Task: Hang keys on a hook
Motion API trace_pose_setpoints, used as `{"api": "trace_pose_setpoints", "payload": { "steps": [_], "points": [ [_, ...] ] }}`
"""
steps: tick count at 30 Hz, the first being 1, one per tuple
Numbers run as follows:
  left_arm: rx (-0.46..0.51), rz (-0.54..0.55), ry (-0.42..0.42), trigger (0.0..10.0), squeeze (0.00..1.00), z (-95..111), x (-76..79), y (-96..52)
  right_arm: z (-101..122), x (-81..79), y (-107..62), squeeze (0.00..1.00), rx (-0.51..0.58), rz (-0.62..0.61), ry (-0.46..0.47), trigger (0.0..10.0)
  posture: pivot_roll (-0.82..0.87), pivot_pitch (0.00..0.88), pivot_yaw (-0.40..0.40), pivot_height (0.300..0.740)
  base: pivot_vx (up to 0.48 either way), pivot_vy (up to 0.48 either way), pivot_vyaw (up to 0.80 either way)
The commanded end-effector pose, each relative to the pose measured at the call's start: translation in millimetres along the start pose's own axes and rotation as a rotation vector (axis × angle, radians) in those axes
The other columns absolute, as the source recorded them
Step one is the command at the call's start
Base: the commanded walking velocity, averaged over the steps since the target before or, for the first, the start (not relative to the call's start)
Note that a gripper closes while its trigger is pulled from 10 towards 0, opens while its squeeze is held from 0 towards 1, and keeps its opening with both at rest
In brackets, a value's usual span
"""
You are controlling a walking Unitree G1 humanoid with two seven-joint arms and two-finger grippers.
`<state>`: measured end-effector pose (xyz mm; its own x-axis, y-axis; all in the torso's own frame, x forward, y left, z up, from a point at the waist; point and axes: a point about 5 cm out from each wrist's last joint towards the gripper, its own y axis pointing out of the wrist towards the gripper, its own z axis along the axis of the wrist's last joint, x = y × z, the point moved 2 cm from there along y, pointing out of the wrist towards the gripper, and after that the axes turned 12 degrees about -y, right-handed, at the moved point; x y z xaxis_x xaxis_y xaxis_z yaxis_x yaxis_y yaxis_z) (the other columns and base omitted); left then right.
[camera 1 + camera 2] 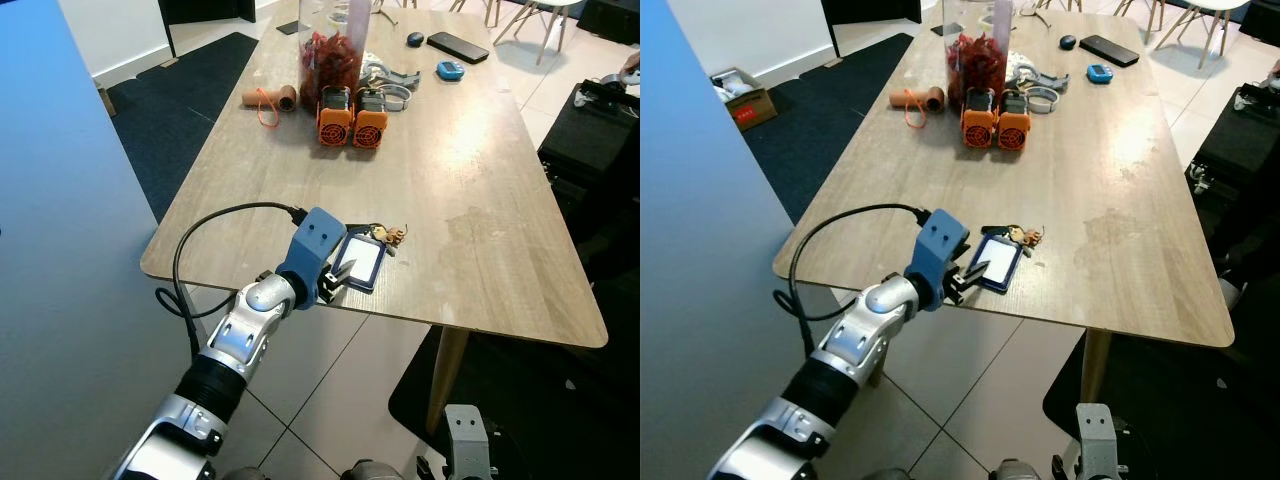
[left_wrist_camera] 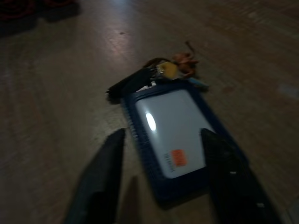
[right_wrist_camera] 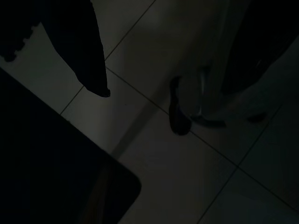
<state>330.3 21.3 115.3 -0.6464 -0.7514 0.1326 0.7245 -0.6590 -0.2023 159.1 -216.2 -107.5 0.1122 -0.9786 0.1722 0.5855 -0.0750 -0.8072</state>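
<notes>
My left gripper (image 2: 161, 175) has its two black fingers (image 2: 103, 177) spread apart, one on each side of the near end of a blue card holder (image 2: 175, 135). The holder lies flat between them on the wooden table (image 1: 470, 180); neither finger is closed on it. It has a white card face with a small orange sticker near my end. At the holder's far end, at about twelve o'clock from my jaws, lies the bunch of keys (image 2: 159, 72), joined to the holder, with a dark fob on one side and a small orange-brown charm (image 1: 396, 236) on the other.

From the head camera, my left gripper sits at the table's near edge, roughly six o'clock on the tabletop, with the blue wrist housing (image 1: 315, 245) just behind it and a black cable (image 1: 215, 225) looping back along my silver arm.

Further up the table, toward twelve o'clock, stand two orange-and-grey units (image 1: 352, 118) side by side, with a clear container of red pieces (image 1: 330, 55) just behind them. At about eleven o'clock lies a cardboard tube (image 1: 268, 98) with an orange loop. A black phone (image 1: 457, 46) and a small blue object (image 1: 449, 69) rest near the far right corner.

My right gripper (image 3: 154, 88) hangs over the tiled floor (image 3: 177, 177) in deep shade, its dark fingers spread apart with nothing between them.
</notes>
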Motion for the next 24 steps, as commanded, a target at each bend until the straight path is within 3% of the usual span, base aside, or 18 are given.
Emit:
{"api": "trace_pose_setpoints", "payload": {
  "steps": [1, 4, 6, 7, 8, 10, 11, 12, 17, 24],
  "points": [
    [-0.034, -0.008, -0.023, 10.0, 1.0, -11, 8.7, 2.9, -3, -2.7, -0.5, 0.0, -0.014, 0.004, 0.01, 10.0, 0.04, 0.115, -0.013, 0.74, 0.0, 0.0, 0.0],
    [-0.037, 0.001, -0.022, 10.0, 1.0, -12, 11.5, 4.6, -3, -3.7, -0.4, 0.0, -0.013, 0.005, 0.011, 10.0, 0.04, 0.114, -0.012, 0.74, 0.0, 0.0, 0.0],
    [-0.044, -0.003, -0.014, 10.0, 0.62, -14, 15.2, 5.8, -3, -4.8, -0.5, 0.0, -0.013, 0.006, 0.012, 10.0, 0.04, 0.114, -0.011, 0.74, 0.0, 0.0, 0.0],
    [-0.044, -0.003, -0.014, 10.0, 0.62, -14, 15.2, 5.8, -3, -4.8, -0.5, 0.0, -0.013, 0.006, 0.012, 10.0, 0.04, 0.114, -0.011, 0.74, 0.0, 0.0, 0.0],
    [-0.05, -0.008, -0.019, 10.0, 0.21, -15, 17.5, 6.3, -4, -5.3, -0.6, 0.0, -0.014, 0.006, 0.013, 10.0, 0.04, 0.114, -0.009, 0.74, 0.0, 0.0, 0.0],
    [-0.05, -0.008, -0.019, 10.0, 0.21, -15, 17.5, 6.3, -4, -5.3, -0.6, 0.0, -0.014, 0.006, 0.013, 10.0, 0.04, 0.114, -0.009, 0.74, 0.0, 0.0, 0.0],
    [-0.053, -0.008, -0.021, 10.0, 0.07, -15, 19.5, 6.6, -5, -5.6, -0.9, 0.0, -0.015, 0.007, 0.014, 10.0, 0.04, 0.113, -0.008, 0.74, 0.0, 0.0, 0.0],
    [-0.055, 0.016, -0.007, 10.0, 0.0, -16, 19.6, 7.0, -5, -5.7, -1.0, 0.0, -0.016, 0.006, 0.015, 10.0, 0.04, 0.112, -0.009, 0.74, 0.0, 0.0, 0.0],
    [-0.058, 0.105, 0.062, 10.0, 0.02, -21, 17.5, 7.8, -5, -6.2, -0.8, 0.0, -0.017, 0.006, 0.017, 10.0, 0.04, 0.112, -0.007, 0.74, 0.0, 0.0, 0.0],
    [-0.063, 0.114, 0.088, 10.0, 0.03, -24, 18.9, 6.0, -4, -6.5, -0.5, 0.0, -0.015, 0.006, 0.018, 10.0, 0.04, 0.113, -0.007, 0.74, 0.0, 0.0, 0.0]
  ]
}}
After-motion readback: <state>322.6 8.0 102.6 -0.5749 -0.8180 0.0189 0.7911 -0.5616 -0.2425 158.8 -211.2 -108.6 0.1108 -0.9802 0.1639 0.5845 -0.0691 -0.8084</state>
